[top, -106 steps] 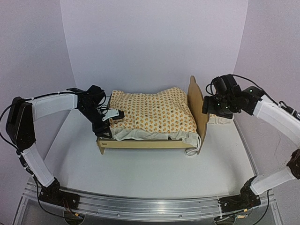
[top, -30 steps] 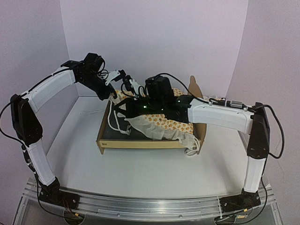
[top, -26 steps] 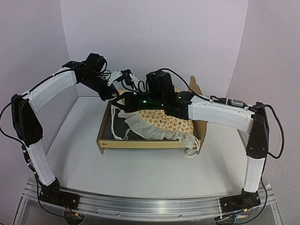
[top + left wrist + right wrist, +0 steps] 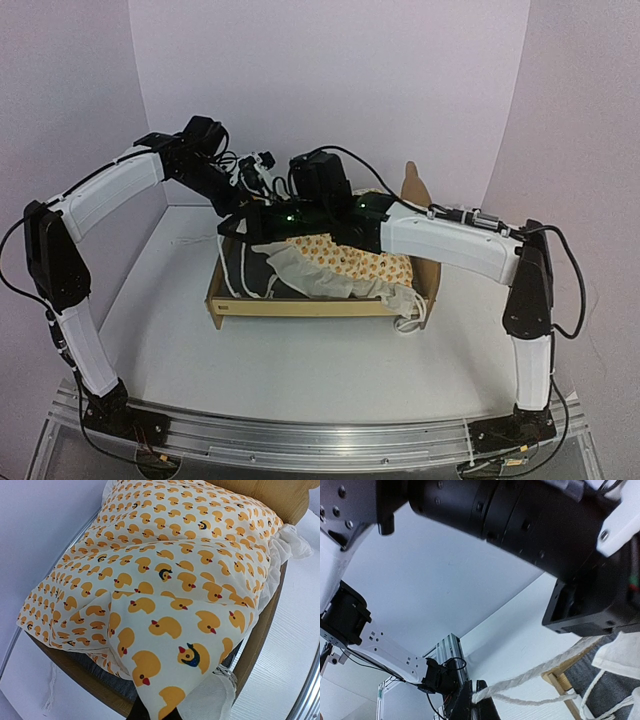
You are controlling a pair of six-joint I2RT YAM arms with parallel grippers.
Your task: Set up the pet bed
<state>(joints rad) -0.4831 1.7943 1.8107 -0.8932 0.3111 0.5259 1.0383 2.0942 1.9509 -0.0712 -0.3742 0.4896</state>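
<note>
Pet bed sat mid-table, cushion inside.
The cushion's left end stood lifted off the dark base. The left gripper pinched its duck-print fabric, and the right gripper was clamped on a white cord.

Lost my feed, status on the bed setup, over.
Left gripper shut on cushion. Right gripper shut on white cord. Pet bed upright, cushion bunched toward headboard. Right arm crosses it.
</note>
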